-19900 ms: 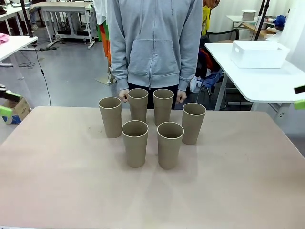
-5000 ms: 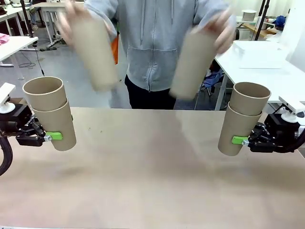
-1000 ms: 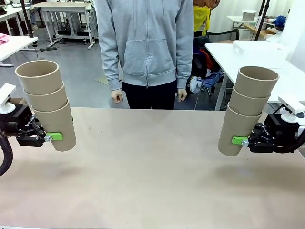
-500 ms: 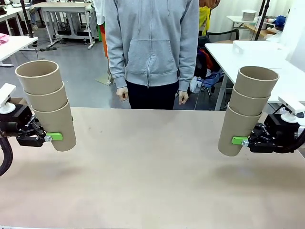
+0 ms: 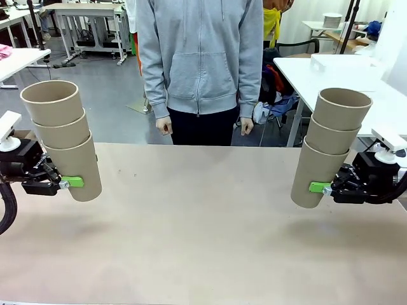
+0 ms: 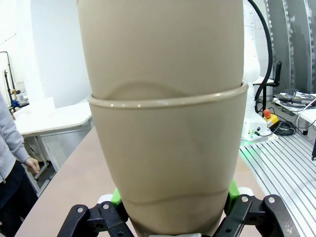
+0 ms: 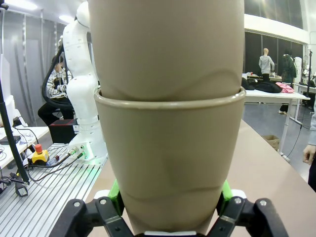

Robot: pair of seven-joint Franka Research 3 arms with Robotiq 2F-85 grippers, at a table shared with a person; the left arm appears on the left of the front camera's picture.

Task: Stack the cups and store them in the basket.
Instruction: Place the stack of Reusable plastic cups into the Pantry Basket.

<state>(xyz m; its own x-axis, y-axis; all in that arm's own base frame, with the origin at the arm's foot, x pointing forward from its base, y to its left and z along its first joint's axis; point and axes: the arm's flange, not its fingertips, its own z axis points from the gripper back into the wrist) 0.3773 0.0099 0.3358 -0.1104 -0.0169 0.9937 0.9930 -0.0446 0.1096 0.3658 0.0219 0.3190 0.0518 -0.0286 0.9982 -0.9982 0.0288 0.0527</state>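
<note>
Tan paper cups, two stacks of three, nested. Left stack (image 5: 63, 143) is clamped at its bottom cup by the left gripper (image 5: 67, 182), at the left edge of the table (image 5: 203, 248), green pads on the cup wall. It's lifted off the tabletop with the top leaning outward to the left. Right stack (image 5: 327, 149) mirrors it: the right gripper (image 5: 319, 187) grips the bottom cup low down at the right edge, the stack is off the surface and the top leans out to the right. Both wrist views agree, with a pad either side of the lowest cup and the next cup's body rising out of its rim. Basket (image 5: 340, 67) is white and sits on the side table (image 5: 375, 108) far right, behind the right stack and partly hidden by it, well apart from both grippers. Person (image 5: 200, 57) in a grey hoodie stands at the far edge, arms down, hands at the sides and touching nothing.
</note>
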